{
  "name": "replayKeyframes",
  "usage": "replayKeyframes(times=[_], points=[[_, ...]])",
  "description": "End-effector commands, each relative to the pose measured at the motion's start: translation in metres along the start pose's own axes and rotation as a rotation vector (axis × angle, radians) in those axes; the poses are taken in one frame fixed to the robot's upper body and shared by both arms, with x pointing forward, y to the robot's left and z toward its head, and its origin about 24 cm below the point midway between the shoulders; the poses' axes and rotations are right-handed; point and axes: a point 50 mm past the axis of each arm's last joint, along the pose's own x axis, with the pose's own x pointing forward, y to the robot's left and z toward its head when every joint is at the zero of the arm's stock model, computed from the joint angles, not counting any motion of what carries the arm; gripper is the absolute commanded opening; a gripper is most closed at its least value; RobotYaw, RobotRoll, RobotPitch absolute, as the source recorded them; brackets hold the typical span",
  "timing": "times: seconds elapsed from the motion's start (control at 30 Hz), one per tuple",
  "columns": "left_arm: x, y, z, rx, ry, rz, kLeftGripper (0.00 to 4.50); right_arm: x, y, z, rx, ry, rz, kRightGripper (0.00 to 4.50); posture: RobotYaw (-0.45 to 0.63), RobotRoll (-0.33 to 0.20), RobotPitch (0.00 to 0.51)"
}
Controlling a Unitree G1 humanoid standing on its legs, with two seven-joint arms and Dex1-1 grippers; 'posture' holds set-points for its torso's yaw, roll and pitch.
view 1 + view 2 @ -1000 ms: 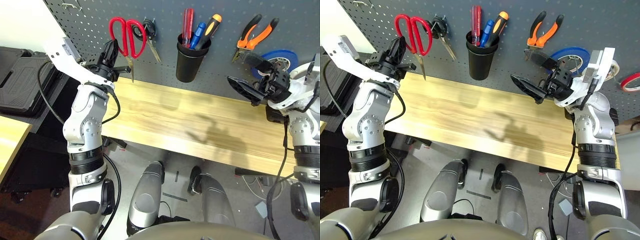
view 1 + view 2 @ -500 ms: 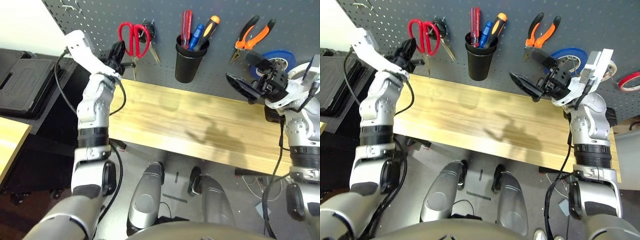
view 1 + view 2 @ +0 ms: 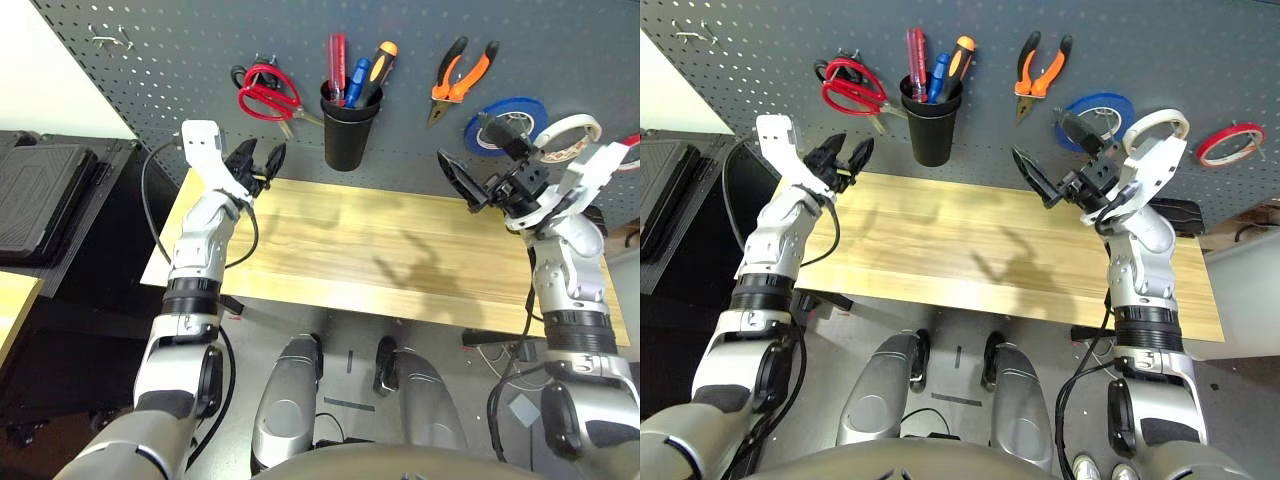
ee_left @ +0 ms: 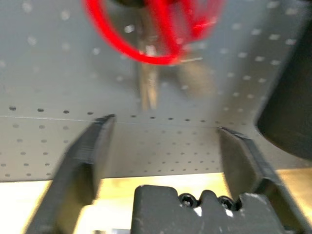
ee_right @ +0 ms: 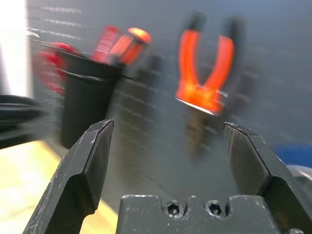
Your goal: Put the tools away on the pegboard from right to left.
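Left eye view: red-looped scissors (image 3: 265, 93) hang on perforated grey pegboard (image 3: 200, 50); both jaws gape, empty.

Silver jointed forearms with black ribbed collars are seen; black cables loop alongside, and white wrist housings carry black two-fingered grippers.

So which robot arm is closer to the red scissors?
The left. Its tool hangs open just below the red scissors on the pegboard. The right tool is far off, below the orange pliers.
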Motion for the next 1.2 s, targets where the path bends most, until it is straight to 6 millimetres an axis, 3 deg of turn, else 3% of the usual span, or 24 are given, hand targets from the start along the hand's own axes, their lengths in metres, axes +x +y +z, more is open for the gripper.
replayKeyframes(times=[0.03, 0.23, 0.47, 0.8, 1.2], points=[[-0.024, 0.008, -0.014, 0.032, 0.025, 0.043, 4.48, -0.021, -0.007, -0.015, -0.074, 0.081, -0.211, 4.50, 0.13, 0.000, 0.156], [-0.042, 0.025, -0.029, 0.071, 0.039, 0.212, 4.48, -0.049, -0.027, -0.039, -0.175, 0.212, -0.562, 4.50, 0.11, 0.000, 0.159], [-0.043, 0.043, -0.026, 0.140, -0.018, 0.395, 4.48, -0.064, -0.046, -0.049, -0.216, 0.272, -0.755, 4.50, 0.09, 0.000, 0.179], [-0.055, 0.056, -0.022, 0.191, -0.055, 0.523, 4.48, -0.089, -0.083, -0.041, -0.356, 0.328, -0.970, 4.50, 0.08, 0.000, 0.210], [-0.059, 0.062, -0.020, 0.187, -0.068, 0.570, 4.48, -0.085, -0.089, -0.039, -0.398, 0.320, -0.996, 4.50, 0.11, 0.000, 0.174]])
